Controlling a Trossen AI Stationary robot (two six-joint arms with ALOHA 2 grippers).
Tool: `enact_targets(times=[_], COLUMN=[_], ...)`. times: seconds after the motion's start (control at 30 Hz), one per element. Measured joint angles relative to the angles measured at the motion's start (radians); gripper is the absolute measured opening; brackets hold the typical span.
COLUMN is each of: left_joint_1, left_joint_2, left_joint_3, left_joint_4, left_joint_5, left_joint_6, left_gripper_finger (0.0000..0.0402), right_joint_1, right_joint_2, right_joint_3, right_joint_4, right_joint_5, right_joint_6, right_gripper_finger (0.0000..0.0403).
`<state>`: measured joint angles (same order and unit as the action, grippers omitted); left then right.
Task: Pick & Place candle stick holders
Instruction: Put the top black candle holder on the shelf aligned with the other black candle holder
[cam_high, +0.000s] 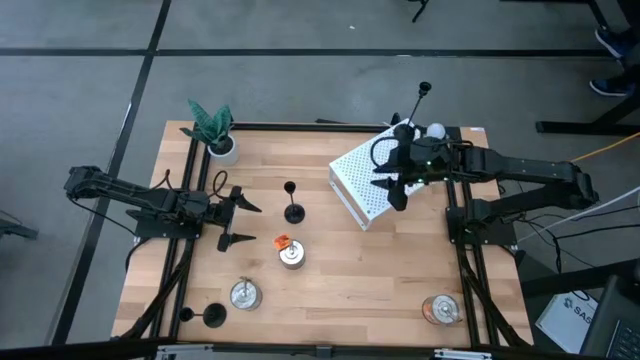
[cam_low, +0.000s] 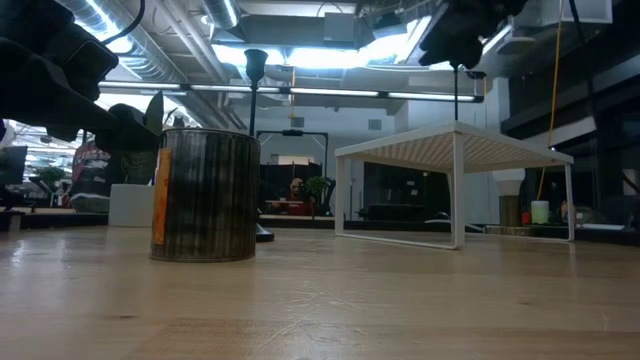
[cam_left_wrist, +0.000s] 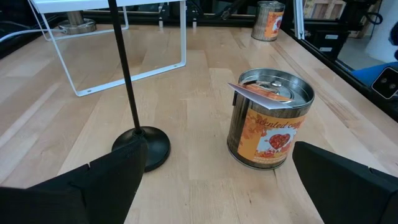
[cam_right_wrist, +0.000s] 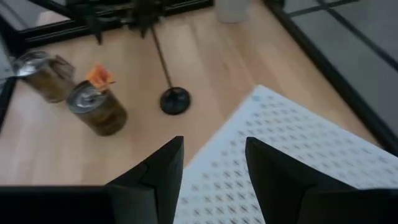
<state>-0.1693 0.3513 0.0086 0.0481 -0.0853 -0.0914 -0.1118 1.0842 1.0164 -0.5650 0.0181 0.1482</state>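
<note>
Matte-black holders, three on your table; the tallest-looking one (cam_high: 292, 205) stands upright near the middle of the wooden table (cam_high: 390, 280), base flat on the wood, just ahead of the left gripper (cam_high: 238, 220); a second holder (cam_high: 213, 316) sits at the front left edge, well apart from both arms; the third holder (cam_high: 413, 106) rises by the far corner of the white wire rack (cam_high: 360, 190), close to the right arm; its base is on top of the rack. Your left claw is spread wide and empty, low over the table; the middle holder's base and the orange-label tin (cam_high: 291, 254) both lie just in front of its fingers (cam_left_wrist: 106, 183), touching neither. Your right gripper (cam_high: 397, 192) hovers above the rack top, jaws partly apart with only the perforated white surface showing between them, nothing gripped. Two more tins: one (cam_high: 243, 294) front left near the second holder, one (cam_high: 441, 309) front right. Potted plant (cam_high: 213, 128) at the back left corner.
</note>
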Motion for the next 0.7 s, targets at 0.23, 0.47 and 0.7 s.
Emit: enact_targets(times=[0.23, 0.47, 0.7], left_joint_1=[0.0, 0.0, 0.0], left_joint_2=[0.0, 0.0, 0.0], left_joint_3=[0.0, 0.0, 0.0], left_joint_4=[0.0, 0.0, 0.0], left_joint_5=[0.0, 0.0, 0.0], left_joint_6=[0.0, 0.0, 0.0], left_gripper_finger=[0.04, 0.04, 0.04], right_joint_1=[0.095, 0.198, 0.261], right_joint_2=[0.111, 0.198, 0.27], right_joint_3=[0.0, 0.0, 0.0], right_joint_4=[0.119, 0.258, 0.36], right_joint_5=[-0.042, -0.04, -0.037], right_joint_6=[-0.05, -0.129, -0.13], right_gripper_finger=[0.0178, 0.0178, 0.0178])
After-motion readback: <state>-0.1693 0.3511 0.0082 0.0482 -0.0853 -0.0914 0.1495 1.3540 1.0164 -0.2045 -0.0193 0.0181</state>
